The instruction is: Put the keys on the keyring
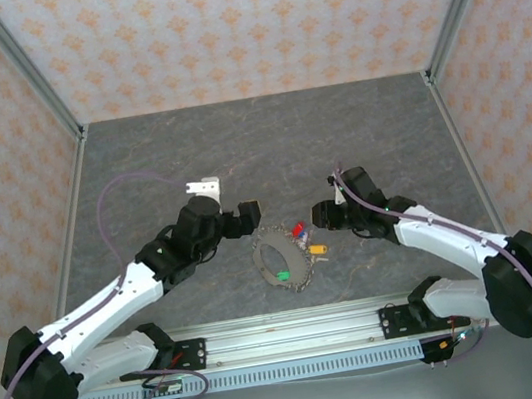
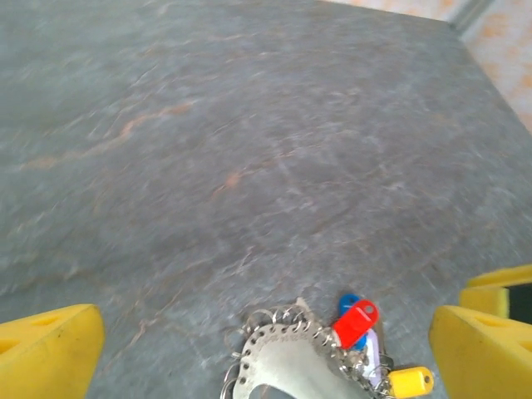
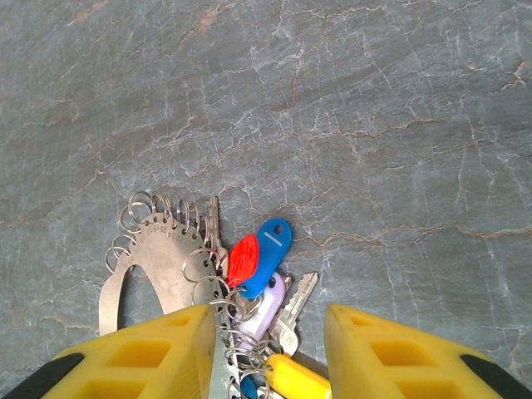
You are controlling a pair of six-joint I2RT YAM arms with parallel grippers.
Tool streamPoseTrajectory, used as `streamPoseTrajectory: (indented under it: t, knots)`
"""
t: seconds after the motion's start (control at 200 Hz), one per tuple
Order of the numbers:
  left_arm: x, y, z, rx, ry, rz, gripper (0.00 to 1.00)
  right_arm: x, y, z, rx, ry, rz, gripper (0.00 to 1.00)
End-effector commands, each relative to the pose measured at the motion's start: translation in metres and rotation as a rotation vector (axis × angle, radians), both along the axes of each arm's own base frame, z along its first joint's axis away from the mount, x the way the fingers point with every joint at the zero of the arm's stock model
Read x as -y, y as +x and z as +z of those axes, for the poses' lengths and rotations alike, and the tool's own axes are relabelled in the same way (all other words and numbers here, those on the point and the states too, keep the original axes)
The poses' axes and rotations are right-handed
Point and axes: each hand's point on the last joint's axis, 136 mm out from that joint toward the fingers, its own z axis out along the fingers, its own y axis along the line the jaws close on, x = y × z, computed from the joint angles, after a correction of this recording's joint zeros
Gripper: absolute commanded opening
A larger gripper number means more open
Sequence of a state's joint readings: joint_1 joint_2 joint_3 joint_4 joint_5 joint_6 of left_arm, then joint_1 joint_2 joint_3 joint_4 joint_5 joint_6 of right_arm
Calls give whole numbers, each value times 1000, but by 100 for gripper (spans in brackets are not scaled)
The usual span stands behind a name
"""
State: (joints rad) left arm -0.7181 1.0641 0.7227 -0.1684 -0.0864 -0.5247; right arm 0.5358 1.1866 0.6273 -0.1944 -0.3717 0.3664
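Noting the keys (image 3: 262,249) bunched on the keyring (image 3: 158,249) toward the tabletop's (image 1: 235,133) middle, you have the half-open right gripper (image 3: 268,314) above and just to the right of them, the wide, empty left gripper (image 2: 262,320) farther off.

A grey table (image 1: 138,159) was seen, its top made to look like stone, with thin pale and brownish lines running across it. One thin grey keyring (image 1: 261,259) was laid flat on it near the middle, shaped like an egg and edged all round with many little wire loops. Small silver keys (image 3: 295,307) were bunched at the ring's right side, where a red tag (image 3: 243,259) and a blue tag (image 3: 268,243) were pressed together and a yellow tag (image 1: 318,249) was set just beside them, while a green tag (image 1: 282,277) was laid at the ring's near end.
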Motion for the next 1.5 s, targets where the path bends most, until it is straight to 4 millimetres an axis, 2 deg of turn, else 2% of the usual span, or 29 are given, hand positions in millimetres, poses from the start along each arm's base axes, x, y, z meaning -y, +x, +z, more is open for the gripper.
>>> streamPoseTrajectory:
  t: [0.0, 0.105, 0.235, 0.34, 0.47, 0.556, 0.741, 0.821, 0.886, 1.001, 1.151, 1.326, 1.496]
  knots:
    - [-24, -6, -27, -106, -67, 190, 100, -3, 7, 3, -8, 14, -16, 39]
    - [-23, -12, -40, -180, -79, 209, 100, -5, 8, 0, -17, 38, -35, 39]
    - [-17, -19, -59, -258, -148, 230, 100, -16, 8, 2, -48, 79, -1, 37]
    - [-12, -29, -74, -333, -229, 253, 100, -30, 1, 2, -103, 112, 74, 35]
    - [-8, -40, -90, -400, -262, 271, 100, -41, -5, -5, -156, 126, 127, 32]
    - [3, -44, -99, -450, -294, 244, 100, -45, -9, -10, -182, 111, 161, 33]
    - [32, -46, -119, -546, -335, 196, 85, -53, -13, -18, -213, 47, 233, 34]
    - [41, -47, -130, -584, -372, 199, 83, -61, -11, -19, -225, 30, 271, 35]
    - [41, -49, -139, -608, -357, 218, 82, -60, -7, -26, -244, -39, 283, 35]
    - [43, -47, -144, -614, -342, 221, 82, -56, -6, -39, -287, -118, 289, 35]
    - [53, -43, -149, -623, -352, 203, 76, -62, -11, -47, -320, -99, 311, 35]
    - [61, -39, -156, -651, -354, 197, 72, -59, -17, -57, -352, -115, 311, 35]
    - [62, -38, -153, -646, -361, 201, 61, -52, -25, -62, -369, -129, 311, 35]
